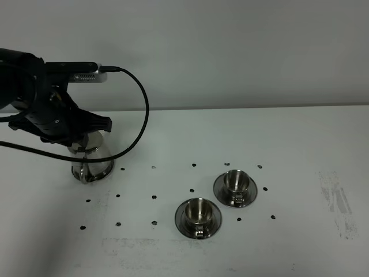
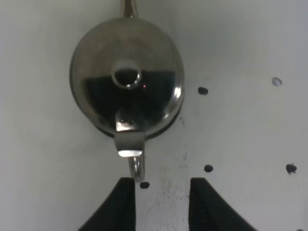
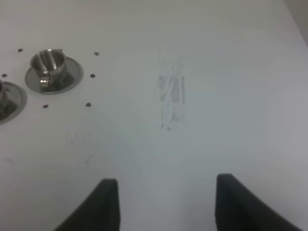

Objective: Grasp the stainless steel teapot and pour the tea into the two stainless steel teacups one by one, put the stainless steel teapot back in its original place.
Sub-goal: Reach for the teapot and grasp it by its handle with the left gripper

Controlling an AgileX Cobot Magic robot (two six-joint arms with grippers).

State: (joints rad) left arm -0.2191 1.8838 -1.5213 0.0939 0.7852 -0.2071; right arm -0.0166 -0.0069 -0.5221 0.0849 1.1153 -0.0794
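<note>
Steel teapot (image 1: 91, 160) upright at the table's (image 1: 288, 144) left, handle loop (image 2: 136, 166) turned toward the left gripper (image 2: 161, 185), fingers (image 2: 126, 195) parted just short of it, ready to grasp. Right gripper (image 3: 163, 192) spread too, clear of both teacups (image 1: 198, 211) (image 1: 234, 182)

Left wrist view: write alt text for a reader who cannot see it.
A shiny stainless steel teapot with a knobbed lid is seen from above, and around it lies a white table marked with small black dots. Its loop handle points toward two black fingers, which stand apart and do not grip it.
</note>
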